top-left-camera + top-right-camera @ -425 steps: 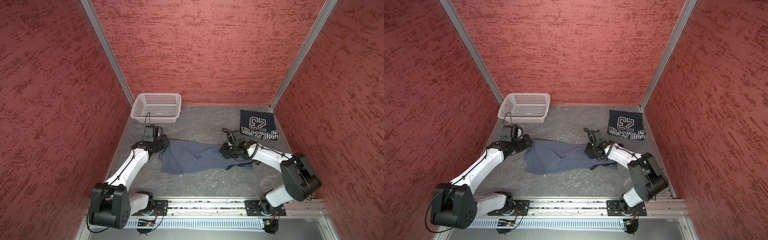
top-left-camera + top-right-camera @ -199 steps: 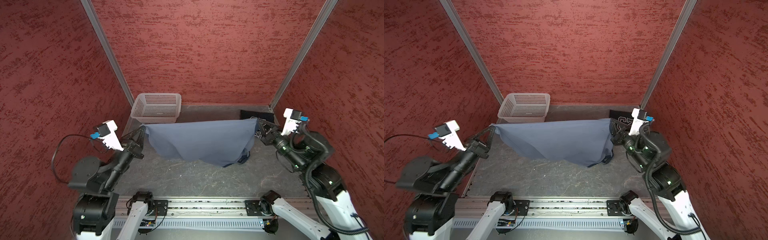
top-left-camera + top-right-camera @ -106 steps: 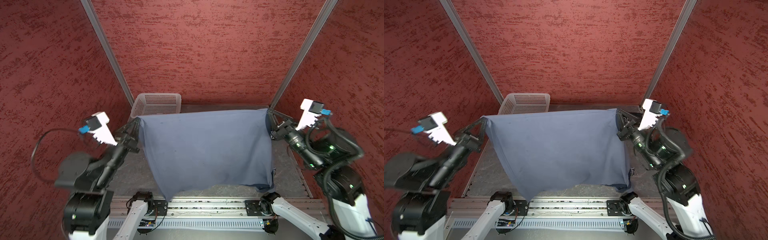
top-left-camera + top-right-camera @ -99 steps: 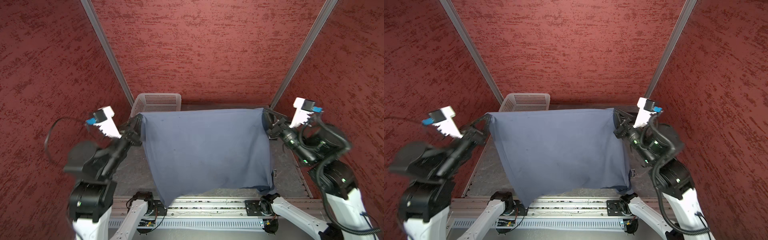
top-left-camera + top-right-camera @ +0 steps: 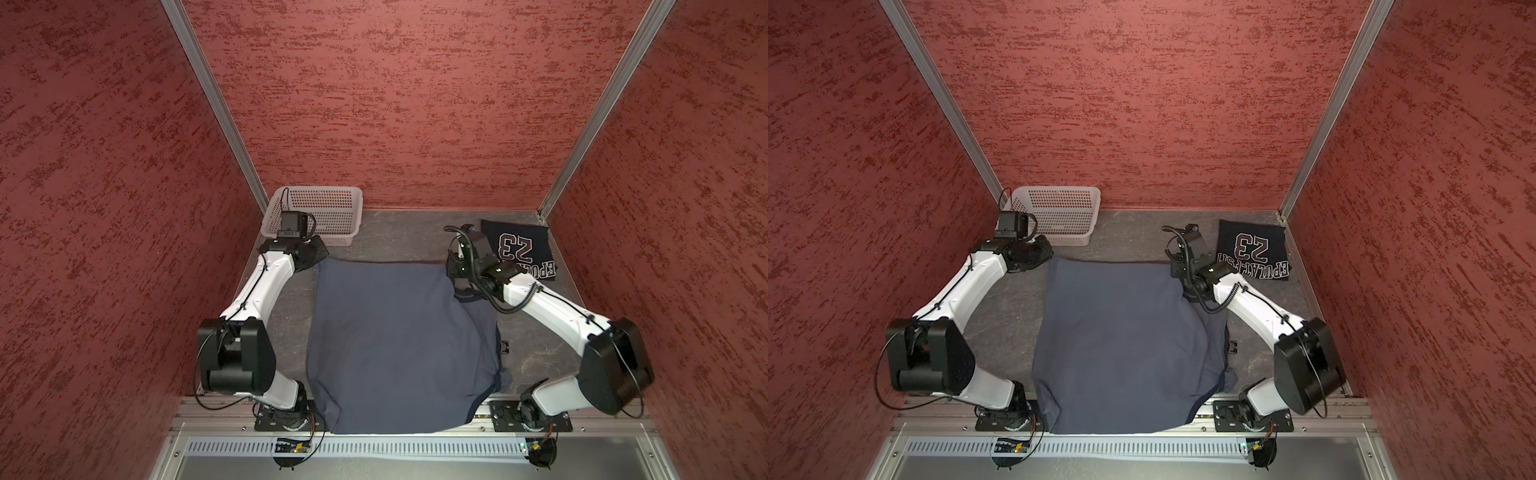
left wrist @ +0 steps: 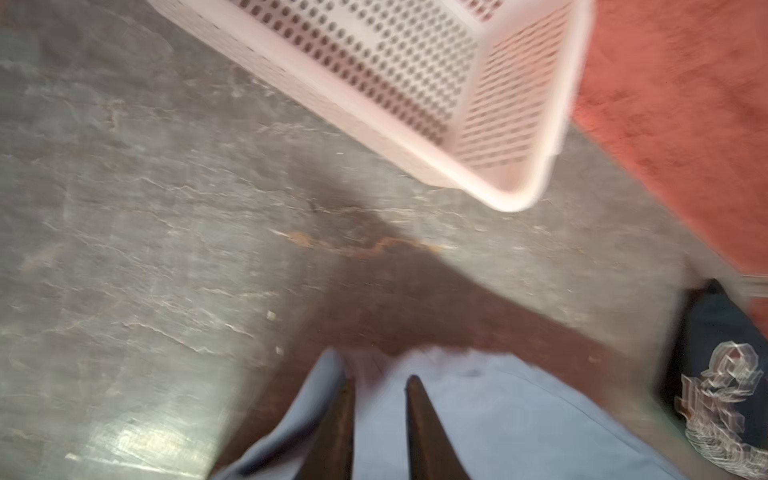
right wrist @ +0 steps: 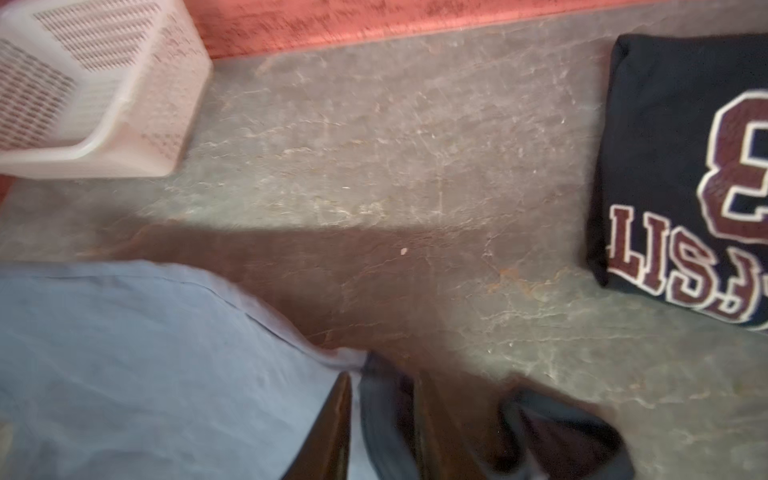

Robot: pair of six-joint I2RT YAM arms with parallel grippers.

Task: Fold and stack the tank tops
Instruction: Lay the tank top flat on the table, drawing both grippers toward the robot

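The slate grey-blue tank top (image 5: 395, 340) was spread out between the arms with its far edge still in the air, the folded navy tank top (image 5: 519, 249) sat just beside the right gripper (image 7: 382, 378), and it and the left gripper (image 6: 379, 380) each stood slightly open astride one far corner of the grey-blue cloth.

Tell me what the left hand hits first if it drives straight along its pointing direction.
Probably the bare table just past the hem of the grey top; the left hand angles down toward it. Kept level, the white basket is next in line. Depth unclear in this blurred view.
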